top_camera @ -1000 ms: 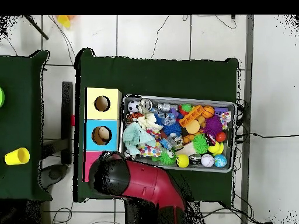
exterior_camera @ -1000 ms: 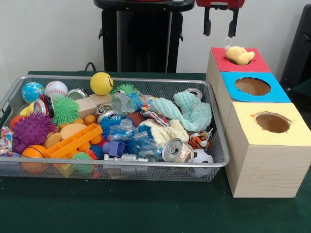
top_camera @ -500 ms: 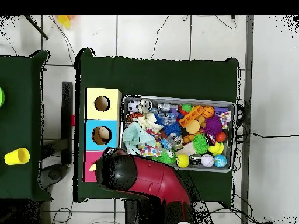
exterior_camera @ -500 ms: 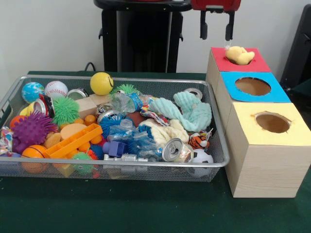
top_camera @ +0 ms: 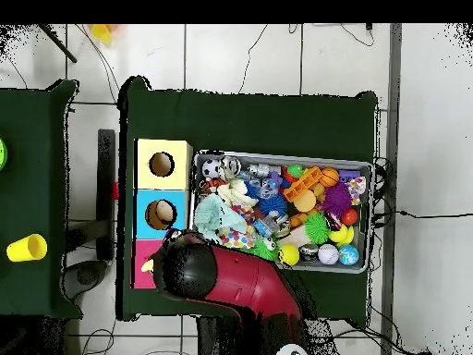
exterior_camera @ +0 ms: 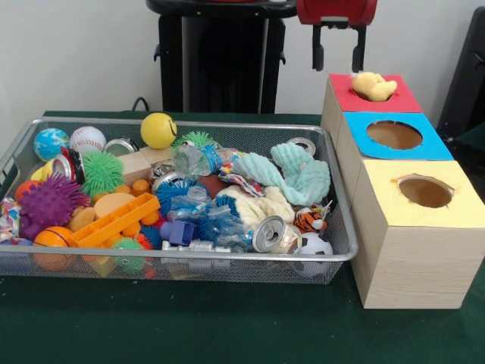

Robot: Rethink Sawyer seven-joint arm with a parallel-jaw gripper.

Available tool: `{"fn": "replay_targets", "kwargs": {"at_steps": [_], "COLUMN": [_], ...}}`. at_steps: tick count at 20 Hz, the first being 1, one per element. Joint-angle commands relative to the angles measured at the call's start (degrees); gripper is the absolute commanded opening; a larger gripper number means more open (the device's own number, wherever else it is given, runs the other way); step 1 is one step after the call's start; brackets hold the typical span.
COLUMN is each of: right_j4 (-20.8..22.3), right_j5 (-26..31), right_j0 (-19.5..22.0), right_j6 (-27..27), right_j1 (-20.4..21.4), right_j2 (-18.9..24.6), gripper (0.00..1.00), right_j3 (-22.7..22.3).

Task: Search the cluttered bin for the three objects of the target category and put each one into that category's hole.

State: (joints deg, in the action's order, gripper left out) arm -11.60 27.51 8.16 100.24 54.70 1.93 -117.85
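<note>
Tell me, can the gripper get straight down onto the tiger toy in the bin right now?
Probably yes. The tiger toy lies uncovered on top near the bin rim, beside a can. The gripper hangs open and empty, above the red-topped box.

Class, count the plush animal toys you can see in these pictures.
2: a pale yellow toy on the red-topped box, and a tiger toy in the wire bin. Clutter may hide more.

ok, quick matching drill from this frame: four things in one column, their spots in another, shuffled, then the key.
1. yellow plush toy
2. tiger plush
3. end effector
4. yellow ball

A. far side of the wire mesh bin
B. above the red-topped box, open and empty
C. on the red-topped box
D. in the bin's corner nearest the yellow-topped box

Pairs: 1-C, 2-D, 3-B, 4-A
</note>
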Motion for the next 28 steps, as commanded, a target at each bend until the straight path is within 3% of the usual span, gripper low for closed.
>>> {"fn": "replay_targets", "kwargs": {"at_steps": [1,12,16,19,22,23,28], "right_j4": [1.28,1.05,-0.18,-0.87,-1.54,-1.39,-0.19], "right_j5": [-5.72,-7.35,-5.55,-5.41,-7.51,-7.53,-6.50], "right_j0": [1.22,-5.08,-8.62,-8.68,-6.20,-5.25,-4.70], "right_j6": [4.71,11.18,13.65,12.74,10.18,8.80,6.98], "right_j1": [-2.20,-2.07,-0.66,-0.76,-0.81,-0.92,-1.32], "right_j2": [5.70,0.29,-1.86,-1.64,0.94,1.94,2.39], "gripper": [1.00,1.00,1.00,1.00,1.00,0.00,0.00], "right_j3": [-3.35,-4.65,-5.07,-4.92,-6.33,-6.42,-5.81]}}
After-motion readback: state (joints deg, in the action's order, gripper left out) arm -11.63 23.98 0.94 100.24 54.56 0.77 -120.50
